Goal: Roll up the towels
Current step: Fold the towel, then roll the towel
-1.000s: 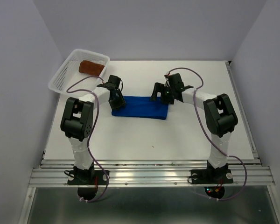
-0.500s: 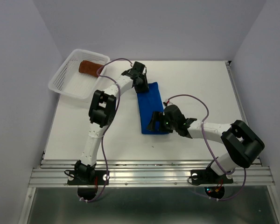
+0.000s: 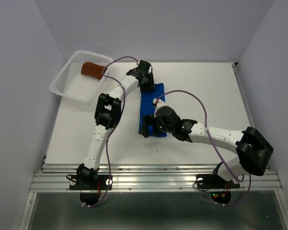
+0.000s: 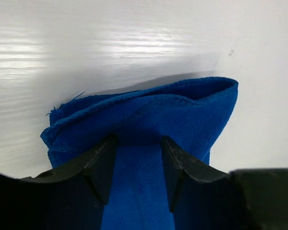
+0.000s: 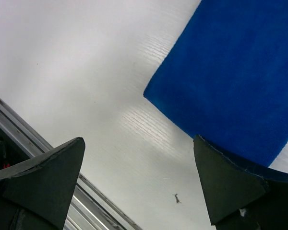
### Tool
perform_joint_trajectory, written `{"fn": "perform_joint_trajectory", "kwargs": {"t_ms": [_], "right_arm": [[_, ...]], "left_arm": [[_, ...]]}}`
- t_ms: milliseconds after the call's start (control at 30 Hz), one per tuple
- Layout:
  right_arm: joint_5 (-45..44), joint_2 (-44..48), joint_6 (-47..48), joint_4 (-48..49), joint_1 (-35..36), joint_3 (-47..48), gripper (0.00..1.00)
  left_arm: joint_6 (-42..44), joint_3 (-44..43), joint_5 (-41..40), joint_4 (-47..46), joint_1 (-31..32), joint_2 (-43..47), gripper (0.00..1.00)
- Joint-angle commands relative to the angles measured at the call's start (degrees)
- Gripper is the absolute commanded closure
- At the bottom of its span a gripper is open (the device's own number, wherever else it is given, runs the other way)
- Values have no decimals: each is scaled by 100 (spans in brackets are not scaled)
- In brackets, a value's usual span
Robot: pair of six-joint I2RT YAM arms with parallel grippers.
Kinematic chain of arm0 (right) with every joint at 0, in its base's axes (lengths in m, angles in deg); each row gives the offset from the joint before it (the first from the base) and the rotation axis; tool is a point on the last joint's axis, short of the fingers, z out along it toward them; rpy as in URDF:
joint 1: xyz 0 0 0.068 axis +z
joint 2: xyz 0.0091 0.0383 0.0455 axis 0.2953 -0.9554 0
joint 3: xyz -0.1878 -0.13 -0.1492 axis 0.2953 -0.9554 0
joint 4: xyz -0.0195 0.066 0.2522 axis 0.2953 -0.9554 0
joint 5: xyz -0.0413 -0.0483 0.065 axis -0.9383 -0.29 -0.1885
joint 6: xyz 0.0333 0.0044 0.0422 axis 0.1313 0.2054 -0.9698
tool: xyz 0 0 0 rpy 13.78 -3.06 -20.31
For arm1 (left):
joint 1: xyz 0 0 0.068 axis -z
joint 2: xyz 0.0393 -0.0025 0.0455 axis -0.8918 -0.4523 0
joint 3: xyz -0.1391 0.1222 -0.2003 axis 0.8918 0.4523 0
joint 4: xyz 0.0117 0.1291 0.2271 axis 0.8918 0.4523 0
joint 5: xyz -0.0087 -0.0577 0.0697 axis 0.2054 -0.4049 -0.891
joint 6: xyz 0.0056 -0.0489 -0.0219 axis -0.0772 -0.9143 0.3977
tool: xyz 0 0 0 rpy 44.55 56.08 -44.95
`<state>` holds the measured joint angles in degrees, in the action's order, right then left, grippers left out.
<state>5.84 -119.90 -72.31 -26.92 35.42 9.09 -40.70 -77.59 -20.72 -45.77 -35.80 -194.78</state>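
The royal blue towel [image 3: 150,103] lies lengthwise on the white table, running from far to near. My left gripper [image 3: 146,84] is at its far end and is opening around a bunched fold of it, which shows in the left wrist view [image 4: 149,105] between my fingers [image 4: 103,165]. My right gripper [image 3: 148,127] hovers open over the towel's near end; in the right wrist view the towel's corner [image 5: 240,72] lies by the right finger [image 5: 225,177], with bare table between the jaws. The rust-brown towel [image 3: 92,70] lies rolled in the basket.
The white mesh basket [image 3: 62,82] stands at the far left of the table. The aluminium rail [image 3: 153,179] runs along the near edge and shows in the right wrist view [image 5: 86,201]. A small dark speck [image 5: 176,198] lies on the table near the towel.
The blue towel has turned from crosswise to lengthwise. The left gripper swung to its far end, the right to its near end, which has since shifted left.
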Motion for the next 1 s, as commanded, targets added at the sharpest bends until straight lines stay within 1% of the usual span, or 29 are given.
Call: {"fn": "perform_joint_trajectory", "kwargs": {"t_ms": [0, 33, 67, 100, 133, 167, 200, 267, 300, 333, 367, 400, 433, 467, 500, 533, 567, 600, 667, 700, 767, 800, 867, 900, 967], "right_arm": [[84, 463, 2041, -465, 110, 401, 0], [137, 490, 2392, -579, 110, 454, 0], [164, 542, 2735, -711, 162, 480, 0], [112, 577, 3278, -808, 163, 463, 0], [24, 612, 3692, -835, 163, 350, 0], [-46, 648, 4027, -844, 163, 253, 0], [-447, 683, 4535, -809, 163, 165, 0], [-862, 596, 5221, -730, 163, -2, 0], [-1108, 526, 5373, -703, 163, -29, 0], [-1336, 455, 5549, -747, 163, -12, 0], [-1417, 385, 5699, -764, 163, 6, 0], [-1392, 297, 5926, -765, 163, 23, 0], [-1296, 270, 6051, -765, 163, 6, 0], [-1225, 253, 6121, -765, 163, -3, 0], [-1129, 235, 6166, -808, 163, 6, 0], [-875, 191, 6183, -870, 163, 6, 0], [-760, 174, 6192, -905, 163, 15, 0], [-567, 139, 6201, -949, 163, 15, 0], [-390, -10, 6245, -984, 163, 32, 0], [-259, -81, 6263, -993, 111, 67, 1], [-100, -361, 6333, -993, 110, 111, 2], [205, -467, 6333, -984, -64, 155, 6], [496, -765, 6298, -984, -127, 357, 13], [542, -845, 6307, -984, -197, 392, 22], [604, -986, 6307, -984, -259, 515, 30]], "left_arm": [[209, -498, -442, 684, -533, 778, 43], [245, -481, -478, 702, -551, 927, 39], [332, -420, -522, 711, -569, 1285, 27], [385, -202, -626, 685, -560, 1506, 10], [438, -26, -636, 641, -569, 1926, 1], [490, 159, -636, 606, -569, 2130, 1], [508, 552, -749, 562, -560, 2332, 1], [439, 967, -960, 562, -560, 2893, 1], [386, 1213, -1057, 562, -560, 3080, 1], [325, 1694, -1119, 562, -569, 3256, 1], [254, 1995, -1181, 518, -569, 3649, 1], [54, 2676, -1259, 404, -569, 3870, 1], [-27, 3057, -1260, 325, -569, 4081, 1], [-62, 3418, -1217, 202, -569, 4519, 1], [-106, 3813, -1112, -42, -552, 4740, 1], [-246, 4504, -1085, -123, -560, 5143, 1], [-299, 4824, -1041, -202, -551, 5321, 1], [-352, 5428, -997, -325, -525, 5523, 1], [-476, 5950, -1005, -440, -507, 6023, 1], [-519, 6344, -1014, -467, -499, 6174, 1], [-520, 6672, -944, -441, -490, 6498, 1], [-546, 6952, -944, -397, -490, 6605, 1], [-555, 7173, -944, -266, -490, 6851, 1], [-564, 7340, -953, -221, -490, 6922, 1], [-581, 7499, -979, -142, -490, 7088, 1]]}}
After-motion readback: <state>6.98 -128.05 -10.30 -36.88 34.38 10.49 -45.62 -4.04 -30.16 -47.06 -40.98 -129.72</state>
